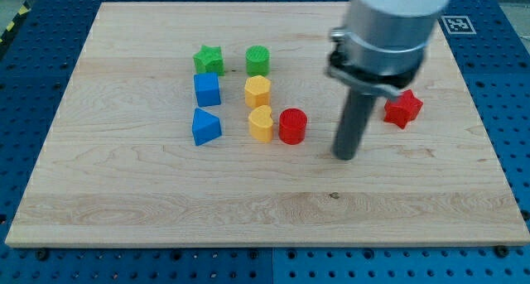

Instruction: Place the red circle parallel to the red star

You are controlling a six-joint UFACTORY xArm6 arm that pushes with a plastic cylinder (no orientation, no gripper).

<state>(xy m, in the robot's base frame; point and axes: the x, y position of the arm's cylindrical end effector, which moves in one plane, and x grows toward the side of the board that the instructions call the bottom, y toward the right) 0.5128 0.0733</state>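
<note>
The red circle (pixel 292 126) stands near the middle of the wooden board (pixel 124 193), close to the yellow heart (pixel 261 123) on its left. The red star (pixel 402 108) lies toward the view's right, partly behind the arm. My tip (pixel 344 156) rests on the board between them, a short way right of and slightly below the red circle, not touching it, and left of and below the red star.
A green star (pixel 209 60) and green circle (pixel 257 60) sit in the top row. A blue cube (pixel 207 89) and yellow hexagon (pixel 257 92) are below them. A blue triangular block (pixel 206 127) is left of the yellow heart.
</note>
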